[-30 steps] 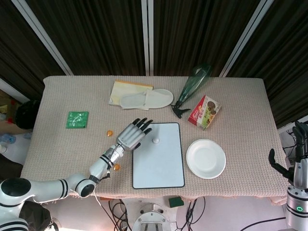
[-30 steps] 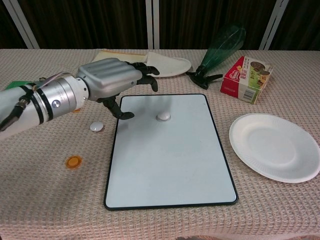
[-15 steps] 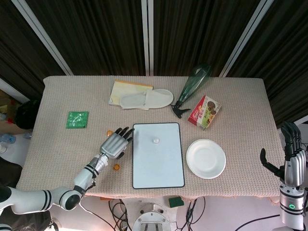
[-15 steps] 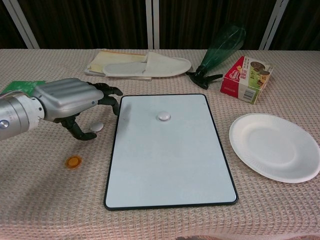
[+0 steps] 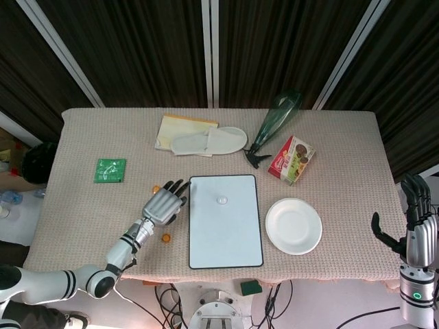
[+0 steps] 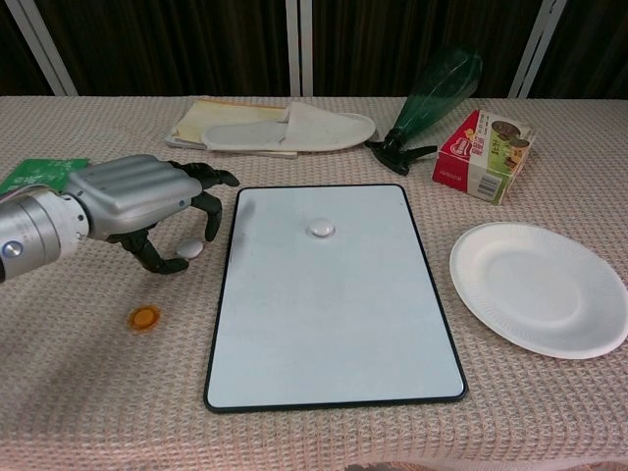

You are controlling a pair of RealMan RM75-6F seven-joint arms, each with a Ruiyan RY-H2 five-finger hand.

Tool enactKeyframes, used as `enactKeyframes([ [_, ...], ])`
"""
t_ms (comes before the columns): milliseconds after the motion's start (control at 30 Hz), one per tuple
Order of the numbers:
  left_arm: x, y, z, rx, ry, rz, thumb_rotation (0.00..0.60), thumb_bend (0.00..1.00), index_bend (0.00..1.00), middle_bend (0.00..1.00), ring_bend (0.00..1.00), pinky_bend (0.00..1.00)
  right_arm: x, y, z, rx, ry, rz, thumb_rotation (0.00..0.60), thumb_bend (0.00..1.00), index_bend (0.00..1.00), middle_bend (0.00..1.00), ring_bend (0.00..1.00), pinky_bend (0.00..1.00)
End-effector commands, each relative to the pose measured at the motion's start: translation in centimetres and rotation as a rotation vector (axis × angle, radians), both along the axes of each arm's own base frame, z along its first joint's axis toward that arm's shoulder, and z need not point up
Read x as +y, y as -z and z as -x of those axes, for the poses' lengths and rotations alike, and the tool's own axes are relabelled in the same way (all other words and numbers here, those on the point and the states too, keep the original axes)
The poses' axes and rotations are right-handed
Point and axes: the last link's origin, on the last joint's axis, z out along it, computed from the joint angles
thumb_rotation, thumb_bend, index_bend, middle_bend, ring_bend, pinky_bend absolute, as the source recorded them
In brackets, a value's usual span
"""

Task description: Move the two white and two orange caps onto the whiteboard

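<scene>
Poised just off the left edge of the whiteboard [image 6: 324, 294], the left robot hand [image 6: 147, 201] hangs low over a white cap [image 6: 189, 249] lying on the tabletop [image 6: 88, 392], its dark fingers [image 6: 206, 211] curled partway down around the cap but, in the chest view, not visibly closed on it; it grasps nothing. The cap lies directly beneath the fingertips, between them and the thumb, and just beside the board's black border, so the shortest way onto the board runs toward the robot's right. One white cap [image 6: 320, 229] already sits on the board, near its far end. An orange cap [image 6: 145, 317] rests on the tabletop nearer the robot, apart from the hand, and the head view shows a second orange cap [image 5: 156, 188] just past the fingertips on the far side. The right robot hand [image 5: 415, 219] is raised off the table's right edge, fingers spread and empty, well apart from every cap, which leaves the left hand the clear candidate for the pick. Judged from this layout, three caps remain to be moved.
</scene>
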Motion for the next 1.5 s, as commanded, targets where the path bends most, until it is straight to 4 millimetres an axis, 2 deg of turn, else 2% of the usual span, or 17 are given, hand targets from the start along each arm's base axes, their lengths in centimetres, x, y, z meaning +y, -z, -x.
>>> enactKeyframes([
  [33,0.1,0.0,0.0,0.004,0.001,-0.001,0.600,0.26,0.41,0.05,0.04,0.17,0.0,0.0,0.0,0.001,0.003,-0.004,0.600,0.47,0.04,0.01,0.00,0.00],
  [567,0.4,-0.1,0.5,0.029,-0.031,-0.003,0.600,0.30,0.44,0.06,0.04,0.17,-0.1,0.2,0.1,0.005,0.007,-0.013,0.600,0.48,0.04,0.01,0.00,0.00],
  [1100,0.6,-0.3,-0.6,-0.058,-0.034,0.003,0.600,0.32,0.52,0.10,0.04,0.18,-0.1,0.2,0.4,-0.005,0.016,-0.008,0.600,0.47,0.04,0.01,0.00,0.00],
  [1300,0.7,-0.7,-2.6,-0.094,0.009,0.021,0.600,0.32,0.53,0.11,0.04,0.18,-0.2,0.2,0.5,-0.010,0.015,-0.009,0.600,0.47,0.04,0.01,0.00,0.00],
  [1500,0.7,-0.1,-6.6,-0.122,0.096,0.055,0.600,0.32,0.53,0.11,0.04,0.18,-0.1,0.3,0.5,-0.016,0.012,-0.011,0.600,0.47,0.04,0.01,0.00,0.00],
])
